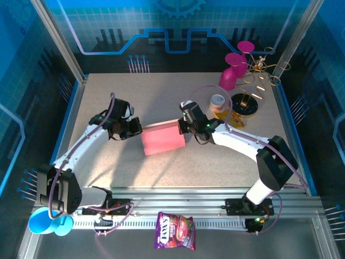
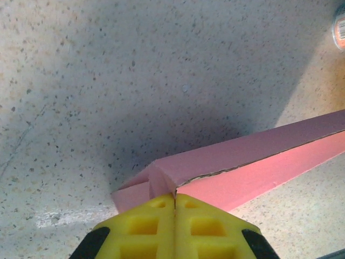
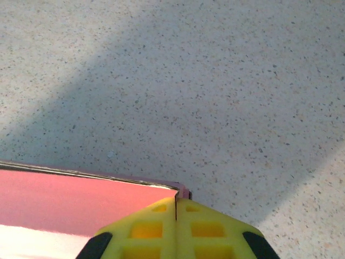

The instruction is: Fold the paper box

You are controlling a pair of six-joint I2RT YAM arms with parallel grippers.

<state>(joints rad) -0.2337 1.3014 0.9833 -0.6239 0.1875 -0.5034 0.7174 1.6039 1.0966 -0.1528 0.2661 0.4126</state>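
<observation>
Closed fingertips of the left gripper (image 1: 138,130) and the right gripper (image 1: 184,128) face each other across the paper box (image 1: 163,138) in the top view. One gripper is at each short end, right at the cardboard. The box is held up, pink, between them, above the middle of the table (image 1: 135,91). Beyond the right gripper's fingers, toward the far right corner, stand a small white-lidded jar (image 1: 218,102), a black round base (image 1: 245,103), a gold wire stand (image 1: 265,70) and magenta cups (image 1: 234,70), all apart from the box. Behind both arms, past the near rail, lie a purple snack bag (image 1: 175,231) and a light blue cup (image 1: 47,221). The table is speckled beige, framed by metal posts and blue patterned walls.

From the left wrist, the yellow fingers (image 2: 145,226) are shut pad against pad, and their tips meet the box's end. A folded flap sits just to the left of them. The box runs off to the right of the tips, with a seam along its edge. Shadow covers the table ahead of the fingers.

From the right wrist, the yellow fingers (image 3: 215,229) are likewise pressed together, tips at the box's corner. The pink face stretches to their left, and the speckled table ahead is crossed by a band of shadow.
</observation>
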